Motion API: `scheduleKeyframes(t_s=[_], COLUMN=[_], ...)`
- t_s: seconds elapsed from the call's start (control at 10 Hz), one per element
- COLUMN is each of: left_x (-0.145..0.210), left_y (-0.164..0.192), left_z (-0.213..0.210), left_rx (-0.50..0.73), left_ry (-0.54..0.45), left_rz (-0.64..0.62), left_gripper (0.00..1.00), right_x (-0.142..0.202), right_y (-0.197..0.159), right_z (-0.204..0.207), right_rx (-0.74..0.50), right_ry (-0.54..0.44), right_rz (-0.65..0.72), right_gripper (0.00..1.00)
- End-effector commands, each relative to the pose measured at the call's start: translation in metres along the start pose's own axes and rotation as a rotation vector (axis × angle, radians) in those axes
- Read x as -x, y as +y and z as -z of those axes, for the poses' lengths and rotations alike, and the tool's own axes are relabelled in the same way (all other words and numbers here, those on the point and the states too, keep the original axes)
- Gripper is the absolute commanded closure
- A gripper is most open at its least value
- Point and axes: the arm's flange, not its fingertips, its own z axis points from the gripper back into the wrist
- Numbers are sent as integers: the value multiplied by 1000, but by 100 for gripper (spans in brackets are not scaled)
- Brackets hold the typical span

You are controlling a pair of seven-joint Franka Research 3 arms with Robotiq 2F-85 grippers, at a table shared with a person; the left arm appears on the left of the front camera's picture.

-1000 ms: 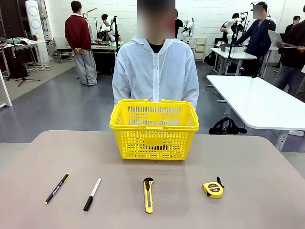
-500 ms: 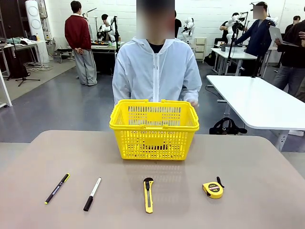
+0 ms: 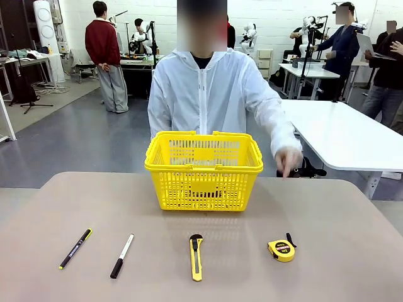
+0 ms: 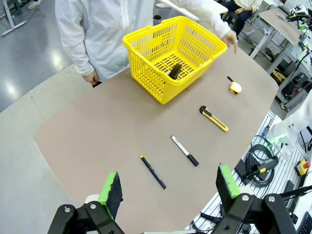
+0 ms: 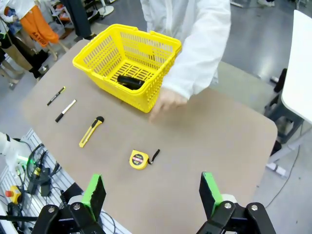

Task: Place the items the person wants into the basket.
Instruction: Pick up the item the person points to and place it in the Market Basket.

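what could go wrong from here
1. The person's hand hovers beside the basket, on the tape measure's side of the table. The open right gripper could meet that hand if it goes down for the tape measure.
2. The marker lies close beside the black pen, both slim, so the open left gripper might take the wrong one.

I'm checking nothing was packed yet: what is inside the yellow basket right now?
One black oblong object lies on the floor of the basket; what it is cannot be told. The basket's near wall covers a strip of the floor in the wrist views.
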Motion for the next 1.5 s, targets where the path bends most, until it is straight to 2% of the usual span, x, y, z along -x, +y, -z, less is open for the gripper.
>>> scheduleKeyframes(t_s=[0.0,0.6,0.7,0.9,1.1,1.2,1.4], left_x=[0,0,0,0,0,0,0], left_y=[0,0,0,0,0,0,0], left_z=[-1,-1,-1,-1,-1,-1,-1], left_rx=[11,11,11,11,11,11,11], left_ry=[-3,-3,-3,-3,-3,-3,-3], left_rz=[9,9,9,9,9,9,9], left_gripper=[0,0,0,0,0,0,0], right_x=[2,0,-7,-30,-37,-32,-10], right_y=[2,0,13,39,64,74,93], right_z=[4,0,18,80,169,210,274], right_rx=[-12,0,52,114,235,304,360], right_ry=[-17,0,124,341,503,567,629], right_rz=[-7,0,37,96,149,160,153], right_gripper=[0,0,0,0,0,0,0])
